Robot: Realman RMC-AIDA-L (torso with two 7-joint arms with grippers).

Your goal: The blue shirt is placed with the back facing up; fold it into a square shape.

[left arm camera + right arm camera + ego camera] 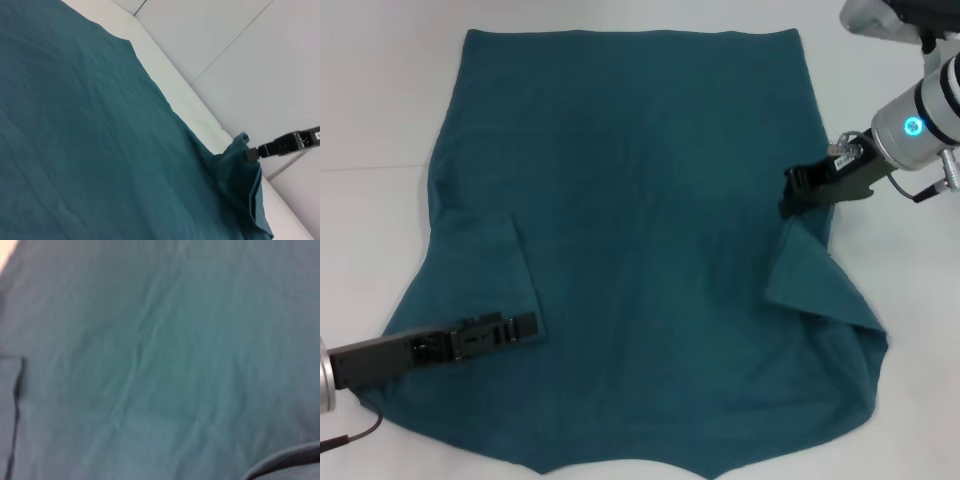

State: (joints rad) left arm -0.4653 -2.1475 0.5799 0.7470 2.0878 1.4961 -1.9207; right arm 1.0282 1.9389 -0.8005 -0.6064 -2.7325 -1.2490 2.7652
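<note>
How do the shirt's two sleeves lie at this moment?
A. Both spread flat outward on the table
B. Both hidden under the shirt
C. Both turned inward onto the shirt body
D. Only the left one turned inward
C: in the head view each sleeve of the blue shirt lies as a flap on the body, one by the left gripper, one by the right gripper.

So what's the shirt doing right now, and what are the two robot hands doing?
blue shirt: spread flat on the white table, plain side up, both sleeves folded inward, not yet a square.
left gripper: low over the folded left sleeve, near the shirt's left edge.
right gripper: at the shirt's right edge, by the top of the folded right sleeve, where the cloth is bunched up.
</note>
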